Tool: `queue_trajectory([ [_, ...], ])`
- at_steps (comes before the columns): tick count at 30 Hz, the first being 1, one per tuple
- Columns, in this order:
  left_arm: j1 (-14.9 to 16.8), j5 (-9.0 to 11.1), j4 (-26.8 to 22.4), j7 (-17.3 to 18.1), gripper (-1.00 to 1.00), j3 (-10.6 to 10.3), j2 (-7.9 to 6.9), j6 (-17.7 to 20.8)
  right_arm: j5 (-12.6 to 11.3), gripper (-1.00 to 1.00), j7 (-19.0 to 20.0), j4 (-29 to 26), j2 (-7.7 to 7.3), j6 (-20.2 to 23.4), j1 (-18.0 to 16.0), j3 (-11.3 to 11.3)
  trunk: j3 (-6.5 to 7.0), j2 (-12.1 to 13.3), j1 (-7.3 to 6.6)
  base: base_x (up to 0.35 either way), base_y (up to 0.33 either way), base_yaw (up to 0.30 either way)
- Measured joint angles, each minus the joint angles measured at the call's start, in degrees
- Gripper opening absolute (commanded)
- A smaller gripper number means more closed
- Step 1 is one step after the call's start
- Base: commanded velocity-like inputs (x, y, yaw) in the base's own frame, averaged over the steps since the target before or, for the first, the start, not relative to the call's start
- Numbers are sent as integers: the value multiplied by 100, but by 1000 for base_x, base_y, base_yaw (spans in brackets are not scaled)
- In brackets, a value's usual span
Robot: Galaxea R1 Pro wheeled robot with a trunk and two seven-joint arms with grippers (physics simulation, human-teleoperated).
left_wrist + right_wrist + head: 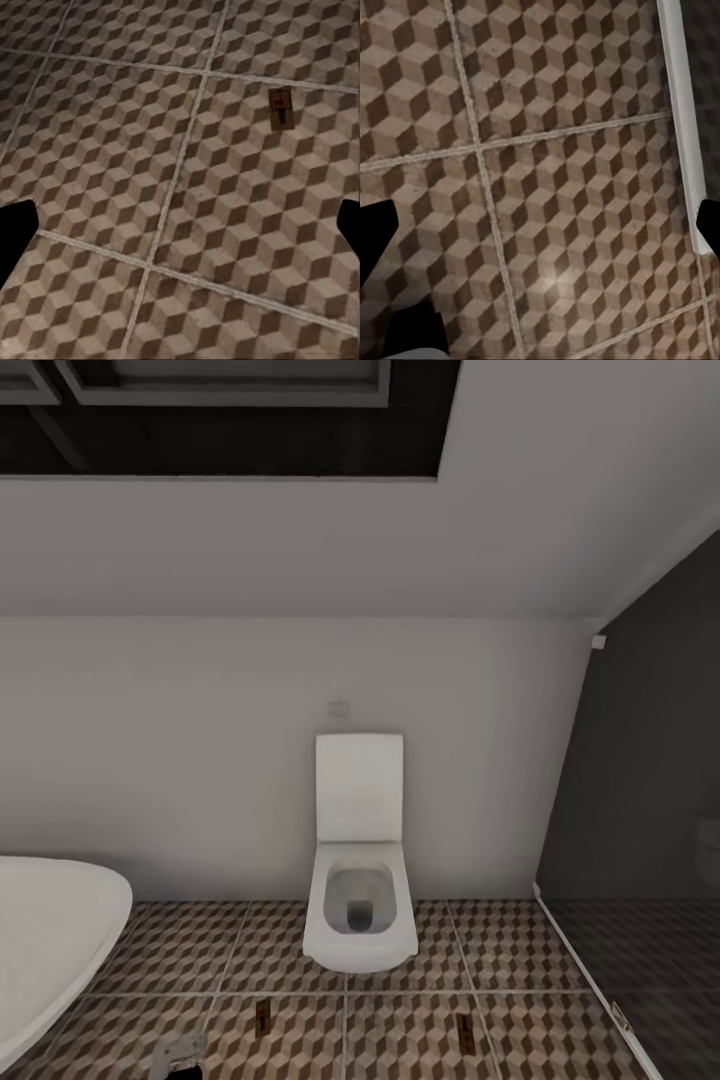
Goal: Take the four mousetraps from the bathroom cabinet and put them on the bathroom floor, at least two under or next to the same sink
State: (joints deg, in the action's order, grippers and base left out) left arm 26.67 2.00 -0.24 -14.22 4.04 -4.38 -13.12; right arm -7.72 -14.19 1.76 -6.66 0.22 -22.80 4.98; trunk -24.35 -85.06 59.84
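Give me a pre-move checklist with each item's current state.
1. Mousetraps on the tiled floor: ok, two lie in front of the toilet, the left mousetrap and the right mousetrap.
2. All four traps placed: cannot tell.
3. Traps beside a sink: cannot tell.
4. Left pincer free: ok, fingers apart, nothing between.
5. Right pincer free: ok, open over bare tiles.
6. Sink in view: ok.
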Motion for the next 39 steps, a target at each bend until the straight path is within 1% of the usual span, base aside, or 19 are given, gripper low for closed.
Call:
queue_trajectory([
  [1,-33,1,0,3,100,1,6,97,-1,100,1,0,1,-2,57,0,18,40,-22,0,0,0],
  [4,-94,0,0,6,100,0,14,204,0,100,0,1,3,-4,139,7,72,160,-88,0,0,0],
  [12,-204,2,6,9,100,-1,67,345,-8,100,2,6,24,0,313,17,216,481,-264,0,0,0],
  [20,-313,0,8,21,100,-1,135,841,-11,100,-2,5,236,-4,506,18,359,802,-439,0,0,0],
  [23,-345,0,5,24,100,-1,174,1009,-6,100,-4,4,327,-7,626,20,413,923,-505,0,0,0],
  [31,-456,6,9,27,100,0,258,1131,-1,100,0,3,528,-65,838,21,557,1244,-681,0,0,0],
  [39,-597,3,5,30,100,0,283,1149,2,100,0,-2,688,-256,1079,22,701,1565,-857,0,0,0],
])
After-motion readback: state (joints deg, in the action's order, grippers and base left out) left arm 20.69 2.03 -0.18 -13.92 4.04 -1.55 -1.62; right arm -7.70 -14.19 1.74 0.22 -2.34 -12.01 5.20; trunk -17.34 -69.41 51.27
